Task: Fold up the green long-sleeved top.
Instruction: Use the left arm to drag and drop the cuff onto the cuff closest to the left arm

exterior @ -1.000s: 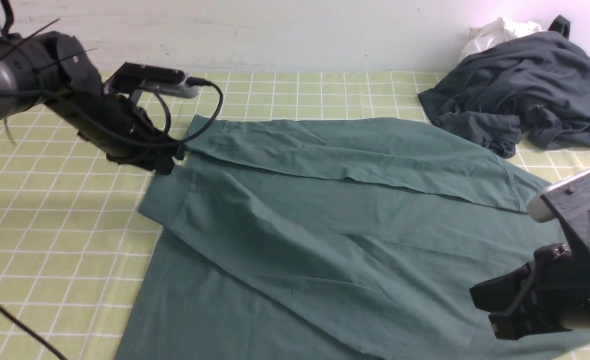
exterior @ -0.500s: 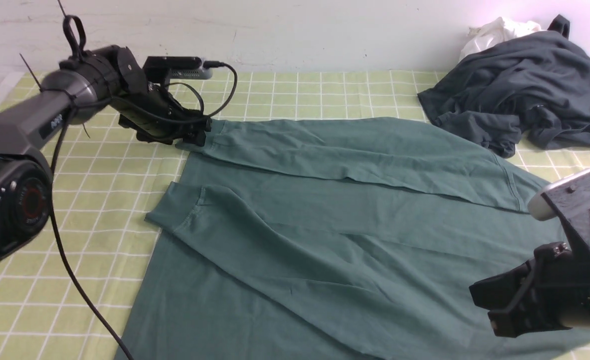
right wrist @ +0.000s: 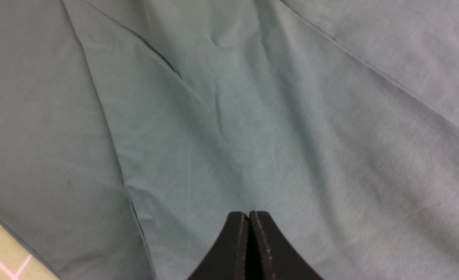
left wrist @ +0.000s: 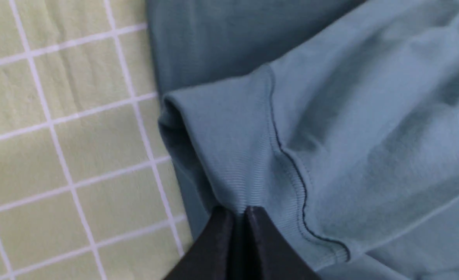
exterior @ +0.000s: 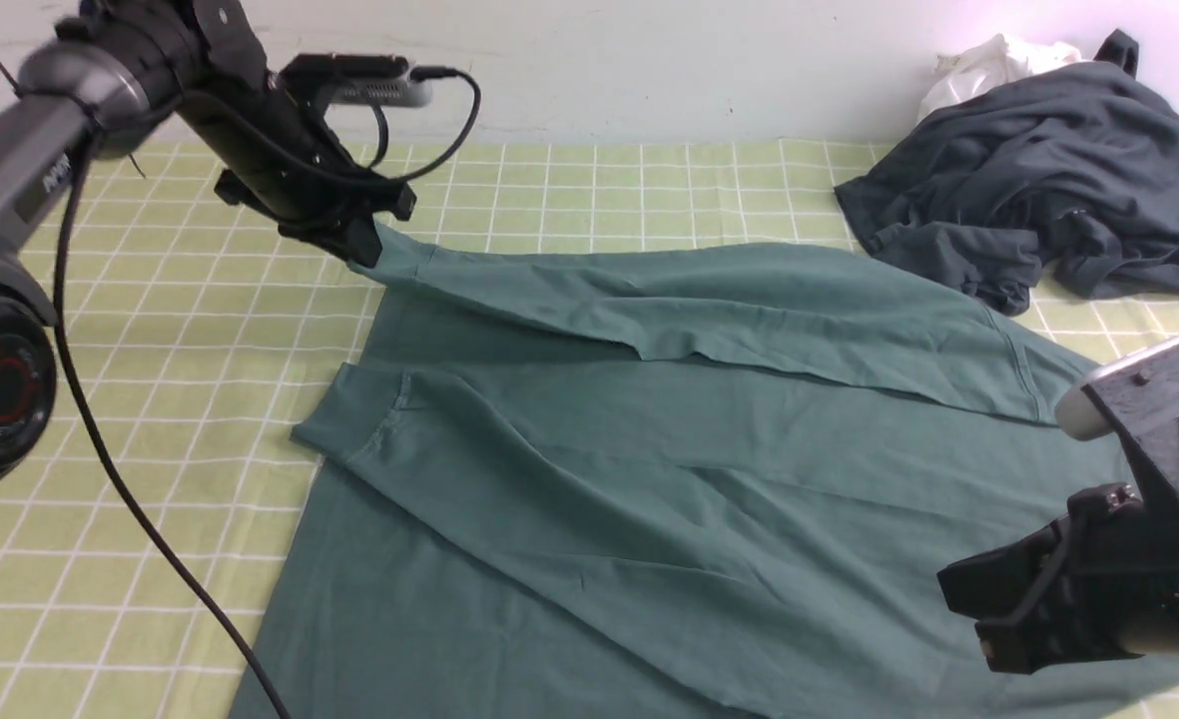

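Observation:
The green long-sleeved top (exterior: 669, 449) lies spread over the checked cloth, both sleeves laid across its body. My left gripper (exterior: 364, 250) is shut on the ribbed cuff (left wrist: 229, 171) of the far sleeve and holds that cuff lifted a little off the cloth at the garment's far left corner. The near sleeve's cuff (exterior: 334, 419) rests flat at the left edge. My right gripper (right wrist: 248, 214) is shut with nothing in it, hovering over the top's fabric at the near right; in the front view only its black body (exterior: 1078, 579) shows.
A yellow-green checked tablecloth (exterior: 150, 419) covers the table. A crumpled dark charcoal-grey garment (exterior: 1038, 190) lies at the back right with a small white cloth (exterior: 988, 65) behind it. The left arm's cable (exterior: 140, 509) trails across the left side. A white wall stands at the back.
My left gripper left the near sleeve's cuff, moved to the far cuff, closed on it and lifted it. The right arm has stayed still.

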Robot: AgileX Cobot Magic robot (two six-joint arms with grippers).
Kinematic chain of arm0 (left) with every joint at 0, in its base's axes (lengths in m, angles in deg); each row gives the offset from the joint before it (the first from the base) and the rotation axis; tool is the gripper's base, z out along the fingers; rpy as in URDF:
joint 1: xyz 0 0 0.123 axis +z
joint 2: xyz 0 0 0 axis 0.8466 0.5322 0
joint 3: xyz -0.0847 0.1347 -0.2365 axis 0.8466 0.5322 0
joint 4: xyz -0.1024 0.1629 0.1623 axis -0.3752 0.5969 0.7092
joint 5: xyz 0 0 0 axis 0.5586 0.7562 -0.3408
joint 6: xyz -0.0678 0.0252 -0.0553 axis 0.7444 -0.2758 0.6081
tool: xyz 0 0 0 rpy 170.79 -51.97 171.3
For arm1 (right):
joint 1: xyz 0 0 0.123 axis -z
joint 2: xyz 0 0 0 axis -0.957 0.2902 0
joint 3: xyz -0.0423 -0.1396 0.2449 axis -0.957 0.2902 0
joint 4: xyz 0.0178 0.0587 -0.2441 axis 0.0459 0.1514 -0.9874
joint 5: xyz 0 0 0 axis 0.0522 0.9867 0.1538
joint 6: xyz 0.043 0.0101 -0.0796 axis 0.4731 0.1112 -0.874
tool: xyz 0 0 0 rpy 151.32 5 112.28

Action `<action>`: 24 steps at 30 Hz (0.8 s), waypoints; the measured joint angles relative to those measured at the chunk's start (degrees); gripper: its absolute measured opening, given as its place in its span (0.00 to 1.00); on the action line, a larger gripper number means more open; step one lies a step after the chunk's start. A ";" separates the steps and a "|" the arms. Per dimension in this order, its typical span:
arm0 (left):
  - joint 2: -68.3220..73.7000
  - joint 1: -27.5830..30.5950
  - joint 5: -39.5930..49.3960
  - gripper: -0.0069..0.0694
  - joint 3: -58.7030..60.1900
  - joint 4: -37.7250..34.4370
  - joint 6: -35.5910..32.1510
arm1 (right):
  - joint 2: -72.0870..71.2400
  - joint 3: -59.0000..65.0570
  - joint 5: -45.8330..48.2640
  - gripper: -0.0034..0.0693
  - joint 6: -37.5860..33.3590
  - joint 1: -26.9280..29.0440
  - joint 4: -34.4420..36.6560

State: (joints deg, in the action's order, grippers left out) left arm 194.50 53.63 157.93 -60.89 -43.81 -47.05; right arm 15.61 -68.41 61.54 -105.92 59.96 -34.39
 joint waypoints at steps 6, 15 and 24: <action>-15.07 -1.51 0.57 0.10 21.27 0.72 -0.70 | 0.00 0.00 0.49 0.03 -0.17 0.00 0.00; -27.34 -2.85 -8.23 0.10 51.44 3.97 -2.79 | 0.00 0.00 0.63 0.03 -0.17 0.00 0.00; -28.25 -2.85 -12.43 0.10 53.67 3.97 -3.96 | 0.00 0.00 1.29 0.03 -0.17 0.00 0.17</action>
State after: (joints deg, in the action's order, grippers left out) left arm 166.25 50.78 145.50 -7.22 -39.84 -51.01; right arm 15.61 -68.41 62.82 -106.09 59.96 -34.21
